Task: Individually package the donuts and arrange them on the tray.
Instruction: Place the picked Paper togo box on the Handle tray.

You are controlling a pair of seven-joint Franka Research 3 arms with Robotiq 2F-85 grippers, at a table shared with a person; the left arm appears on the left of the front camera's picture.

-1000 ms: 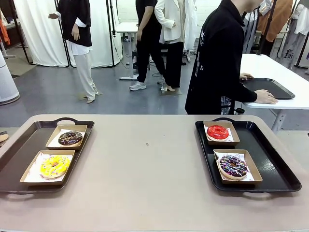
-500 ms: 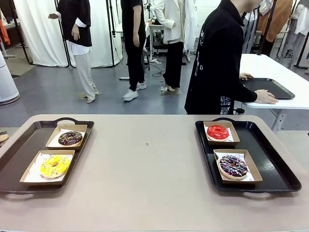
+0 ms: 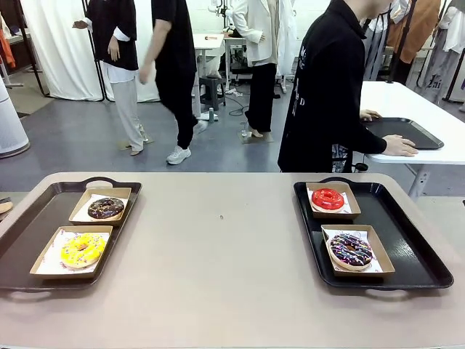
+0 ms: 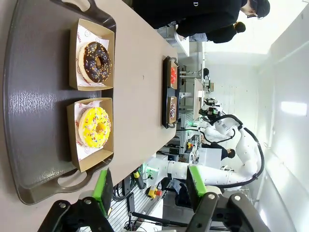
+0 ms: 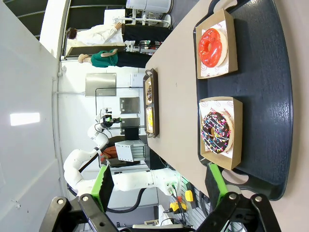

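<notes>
Donuts all look boxed already, so I'd say the packaging step is basically done and we're at the very tail end, or just parked. Working near to far: the left pincer [image 4: 147, 191] hangs back off the near edge of the desk [image 3: 218, 276] with its green pads well apart and nothing between them, and the right pincer [image 5: 159, 186] is the same deal, jaws wide and empty. Closest on the left tray [image 3: 22, 240], at the desk's near-left corner, is the yellow sprinkled donut [image 3: 82, 249] sitting in its own cardboard box [image 3: 43, 262], with the dark chocolate donut [image 3: 106, 208] in another box just behind it toward the tray's far edge. Over on the right tray [image 3: 418, 254], the chocolate donut with purple-white sprinkles [image 3: 351, 250] is in the nearer box and the glossy red donut [image 3: 328, 198] is in the one behind, up by the far handle. Boxes sit in a tidy line on each tray, close together but not touching as far as I can tell. Next move, if there is one, probably only calls for a nudge to square a box up. Beyond the far edge, a person in black [image 3: 327, 94] is turned toward another table.
</notes>
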